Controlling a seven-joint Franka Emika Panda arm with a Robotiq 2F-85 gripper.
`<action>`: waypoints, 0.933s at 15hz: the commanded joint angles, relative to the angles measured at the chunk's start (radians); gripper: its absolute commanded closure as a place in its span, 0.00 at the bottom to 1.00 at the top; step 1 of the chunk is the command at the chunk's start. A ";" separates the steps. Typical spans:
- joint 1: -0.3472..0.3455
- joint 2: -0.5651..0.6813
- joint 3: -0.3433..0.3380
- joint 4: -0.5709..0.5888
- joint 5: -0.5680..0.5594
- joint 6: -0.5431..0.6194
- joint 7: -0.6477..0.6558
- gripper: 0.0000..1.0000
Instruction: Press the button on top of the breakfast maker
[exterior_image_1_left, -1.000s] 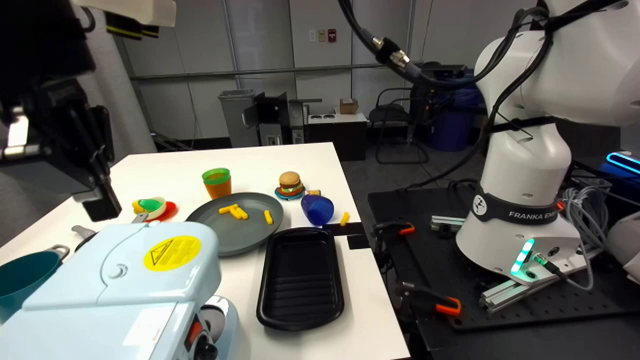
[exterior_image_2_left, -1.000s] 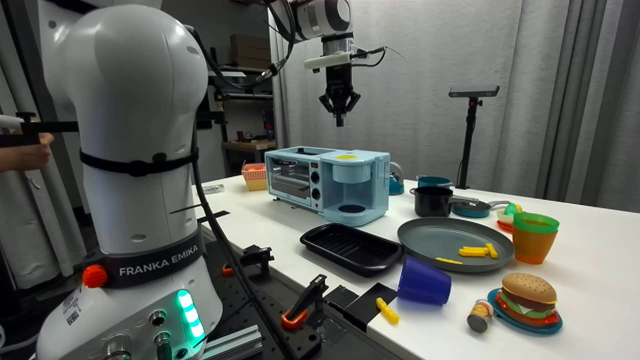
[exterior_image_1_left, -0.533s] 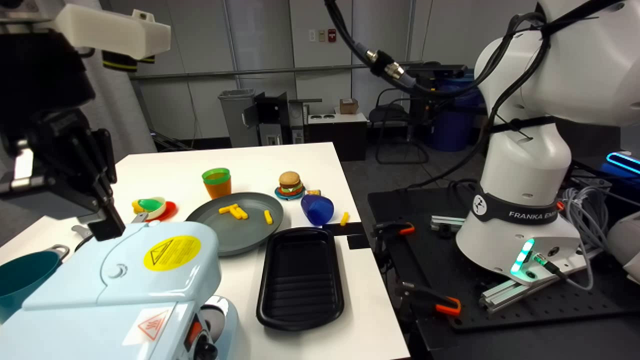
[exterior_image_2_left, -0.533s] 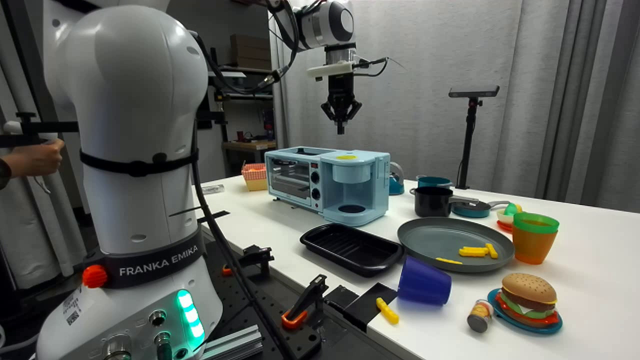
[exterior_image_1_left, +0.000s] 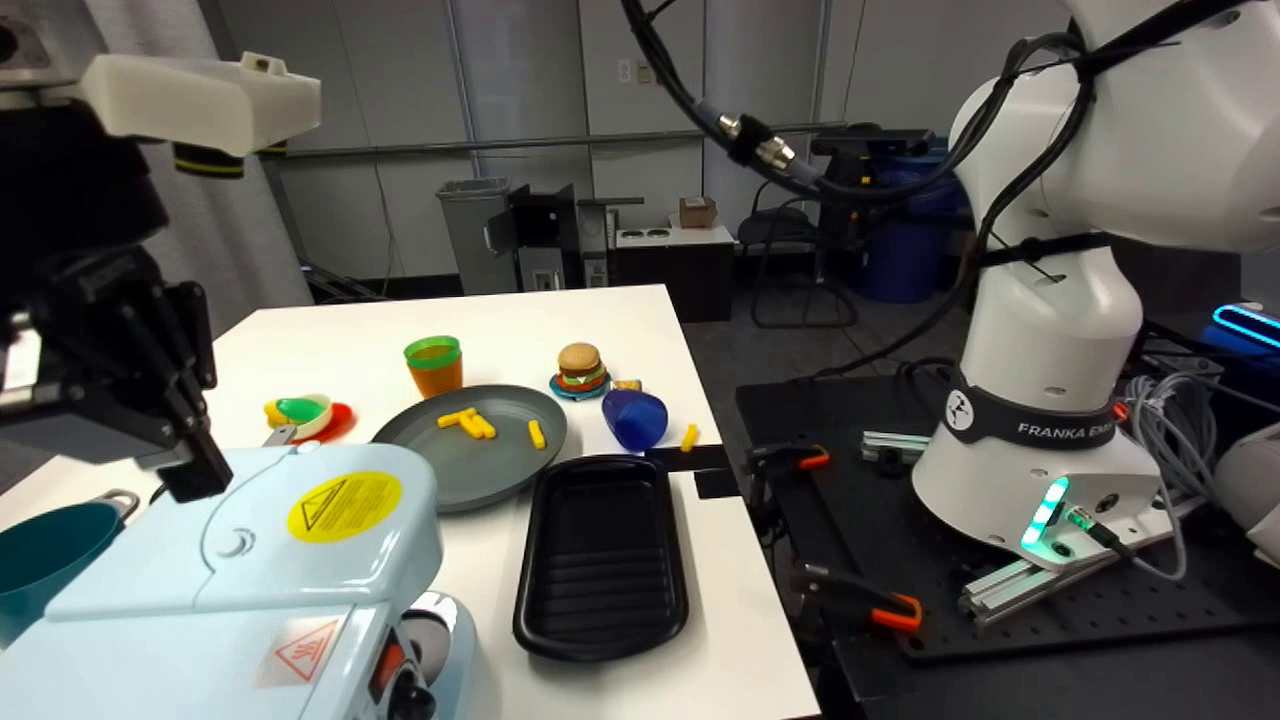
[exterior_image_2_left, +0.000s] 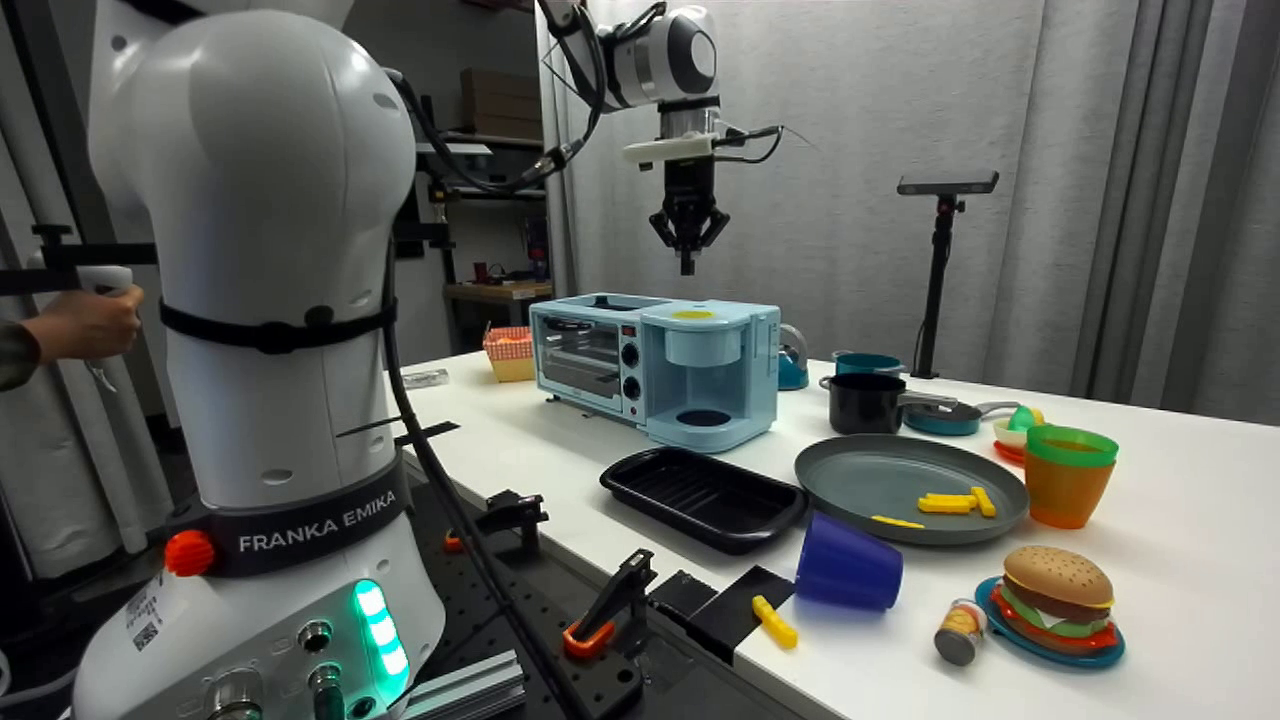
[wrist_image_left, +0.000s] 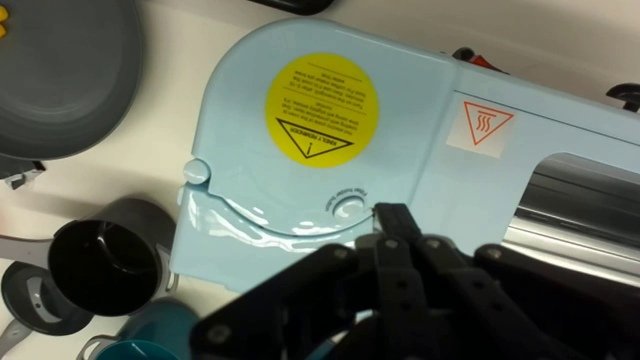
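Observation:
The breakfast maker is a pale-blue boxy appliance with a yellow label. It shows in both exterior views (exterior_image_1_left: 150, 650) (exterior_image_2_left: 660, 365) and fills much of the wrist view (wrist_image_left: 240, 100). The round button on its top, marked "Filter holder button", shows in the wrist view (wrist_image_left: 348, 209) and in an exterior view (exterior_image_1_left: 235, 543). My gripper (exterior_image_2_left: 687, 264) is shut and empty. It points down above the top, apart from it. In the wrist view the fingertips (wrist_image_left: 397, 215) appear just right of the button. They also show in an exterior view (exterior_image_1_left: 200, 480).
A black ribbed tray (exterior_image_2_left: 700, 500) and a dark round plate (exterior_image_2_left: 860, 490) with yellow pieces stand near the breakfast maker. A black pot (wrist_image_left: 105, 265) and a teal pot (exterior_image_1_left: 50, 545) stand beside it. A blue cup (exterior_image_2_left: 848, 562) and toy burger (exterior_image_2_left: 1058, 600) are farther off.
My gripper has come down toward the top of the breakfast maker, still shut. It has also shifted a little sideways, right in one exterior picture. The objects on the table have not moved.

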 joint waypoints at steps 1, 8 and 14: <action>-0.002 0.036 -0.007 0.052 0.029 0.000 -0.023 1.00; -0.002 0.062 -0.006 0.076 0.043 -0.003 -0.023 1.00; -0.011 0.053 -0.014 0.042 0.052 0.004 -0.025 1.00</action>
